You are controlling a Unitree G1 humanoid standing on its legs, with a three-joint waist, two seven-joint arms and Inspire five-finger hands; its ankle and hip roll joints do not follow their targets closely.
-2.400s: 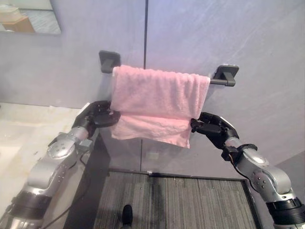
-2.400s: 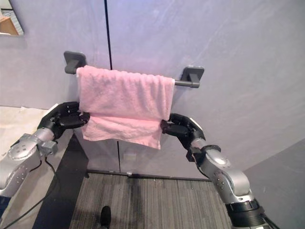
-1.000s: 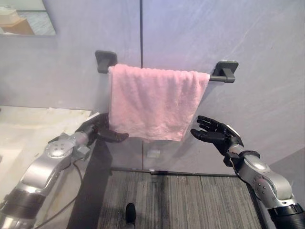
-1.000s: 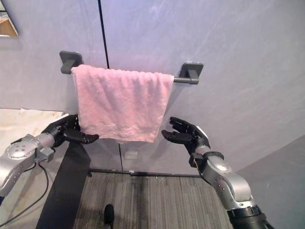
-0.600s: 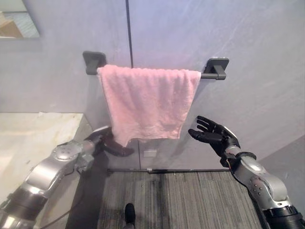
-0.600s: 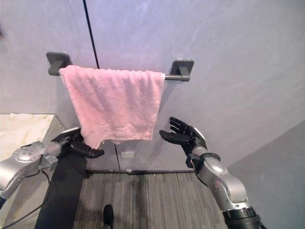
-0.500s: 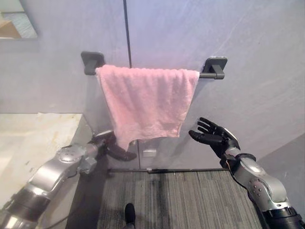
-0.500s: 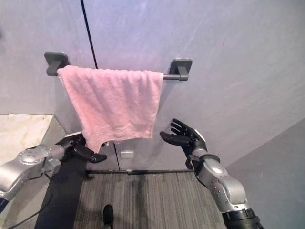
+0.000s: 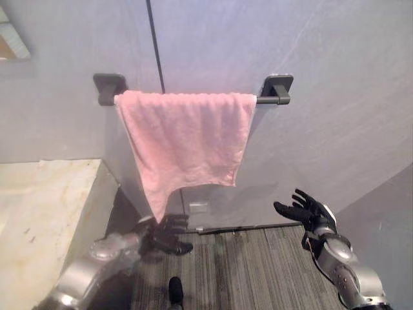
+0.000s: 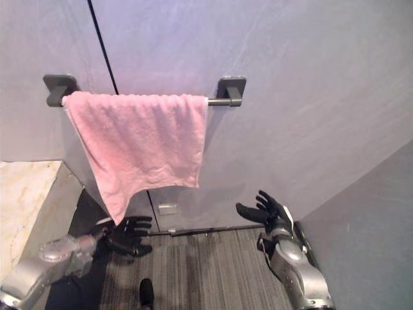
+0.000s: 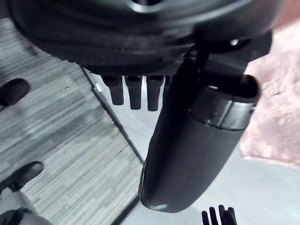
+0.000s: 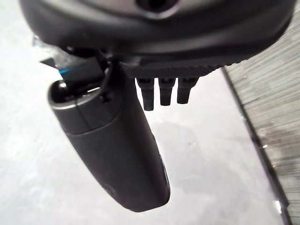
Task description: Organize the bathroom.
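While both arms hang low near the floor (image 9: 258, 271), the left hand (image 9: 164, 232) sits under the towel's drooping corner with fingers spread and holding nothing, still touching the cloth. Over on the right, the right hand (image 9: 306, 210) is also spread wide and empty, well apart from the towel. Up on the far wall, the pink towel (image 9: 187, 145) is draped over the dark towel bar (image 9: 274, 99), its left corner hanging lower than the right. A pale counter (image 9: 45, 213) stands at the left.
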